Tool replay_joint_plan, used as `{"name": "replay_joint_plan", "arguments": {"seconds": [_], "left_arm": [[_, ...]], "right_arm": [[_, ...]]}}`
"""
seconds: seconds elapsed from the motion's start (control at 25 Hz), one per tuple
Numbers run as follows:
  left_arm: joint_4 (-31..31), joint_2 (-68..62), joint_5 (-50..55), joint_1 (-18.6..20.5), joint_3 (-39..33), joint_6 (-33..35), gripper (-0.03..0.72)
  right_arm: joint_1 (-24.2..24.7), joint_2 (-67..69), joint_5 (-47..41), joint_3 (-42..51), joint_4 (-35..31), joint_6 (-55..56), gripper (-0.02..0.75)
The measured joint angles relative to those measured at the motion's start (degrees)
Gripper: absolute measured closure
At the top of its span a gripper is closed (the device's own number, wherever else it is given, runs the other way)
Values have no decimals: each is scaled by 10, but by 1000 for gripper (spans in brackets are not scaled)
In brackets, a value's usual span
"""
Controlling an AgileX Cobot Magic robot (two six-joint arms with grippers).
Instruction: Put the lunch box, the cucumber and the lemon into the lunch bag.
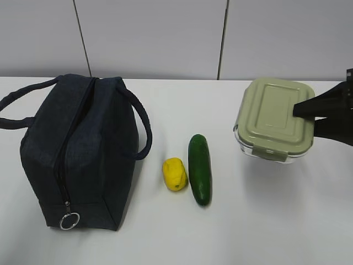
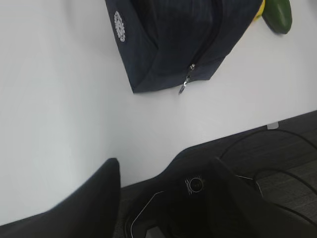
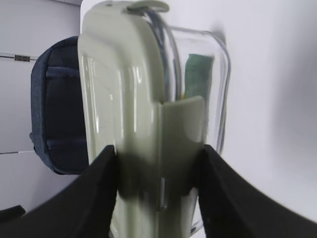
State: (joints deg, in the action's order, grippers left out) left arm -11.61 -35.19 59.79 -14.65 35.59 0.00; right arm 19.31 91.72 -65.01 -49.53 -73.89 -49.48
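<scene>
White table (image 1: pixel 265 232); lunch bag (image 2: pixel 168 39) shows round white logo (image 2: pixel 119 27), unreadable.

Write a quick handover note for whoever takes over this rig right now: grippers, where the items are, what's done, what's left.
Right gripper: shut on the lunch box, held tilted, lifted off the table.
Left gripper: hanging over the table's near edge, holding nothing.
Lunch bag: far left, zipper looks closed.
Lemon and cucumber: side by side on the table, right of the bag.
Done: box picked up.
Left: open the bag, load all three.
</scene>
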Motion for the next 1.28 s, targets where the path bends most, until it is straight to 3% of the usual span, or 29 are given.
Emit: {"name": "replay_joint_plan", "arguments": {"seconds": [0.64,1.0,1.28], "left_arm": [[0,-312,-7,0,243,25,331],[-2,-466,-3,0,347,43,344],[-11,-543,-2,0,374,49,363]], "right_arm": [[-168,0,0,-31,-91,4,382],[-190,0,-6,-94,-115,9,382],[-190,0,-9,-125,-120,18,382]]}}
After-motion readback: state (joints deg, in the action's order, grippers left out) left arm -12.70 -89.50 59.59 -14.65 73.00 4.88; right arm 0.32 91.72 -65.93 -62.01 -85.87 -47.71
